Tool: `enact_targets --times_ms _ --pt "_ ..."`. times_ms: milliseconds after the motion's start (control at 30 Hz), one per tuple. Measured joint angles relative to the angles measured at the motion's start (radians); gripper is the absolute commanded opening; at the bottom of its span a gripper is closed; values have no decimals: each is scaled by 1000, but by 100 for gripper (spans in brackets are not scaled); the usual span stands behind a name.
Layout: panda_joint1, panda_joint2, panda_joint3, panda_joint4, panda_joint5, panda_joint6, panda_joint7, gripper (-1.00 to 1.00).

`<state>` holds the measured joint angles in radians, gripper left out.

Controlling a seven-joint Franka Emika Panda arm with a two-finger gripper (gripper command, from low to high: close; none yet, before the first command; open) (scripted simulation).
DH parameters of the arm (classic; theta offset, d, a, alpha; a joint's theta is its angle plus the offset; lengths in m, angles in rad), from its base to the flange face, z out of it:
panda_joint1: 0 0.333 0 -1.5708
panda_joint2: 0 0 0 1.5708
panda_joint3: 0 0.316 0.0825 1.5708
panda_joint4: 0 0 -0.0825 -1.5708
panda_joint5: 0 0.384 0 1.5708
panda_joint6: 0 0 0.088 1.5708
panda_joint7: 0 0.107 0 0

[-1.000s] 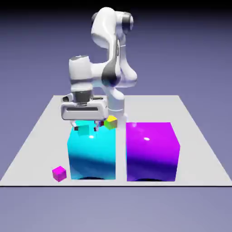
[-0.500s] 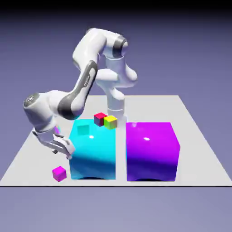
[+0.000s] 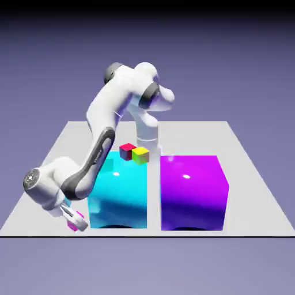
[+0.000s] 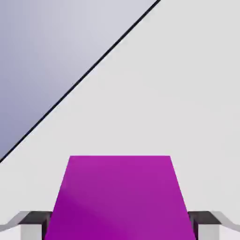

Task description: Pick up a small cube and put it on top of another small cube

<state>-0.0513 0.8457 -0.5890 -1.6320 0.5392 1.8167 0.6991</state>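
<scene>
The gripper [image 4: 120, 225] is closed on the small plain magenta-pink cube [image 4: 121, 197], a fingertip pressed to either side. The cube is smooth and flat-faced, and sits at the near left of the pale, matt worktop [image 3: 242, 196], partly hidden by the white, rounded arm [image 3: 106, 109]. Just right of it stands a huge glossy cyan block [image 3: 118, 193], and right of that a huge glossy purple block [image 3: 193, 193]. Beyond the gripper, around the cyan block's far right top edge, show a small red cube [image 3: 127, 152] and a small yellow cube [image 3: 140, 155].
</scene>
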Motion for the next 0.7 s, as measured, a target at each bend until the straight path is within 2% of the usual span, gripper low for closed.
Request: enact_targets --times_ms 267,700 --pt "-61 -275 6 54 -30 -182 -52 -100" --pt "9 -746 257 -195 -508 -347 -65 -100"
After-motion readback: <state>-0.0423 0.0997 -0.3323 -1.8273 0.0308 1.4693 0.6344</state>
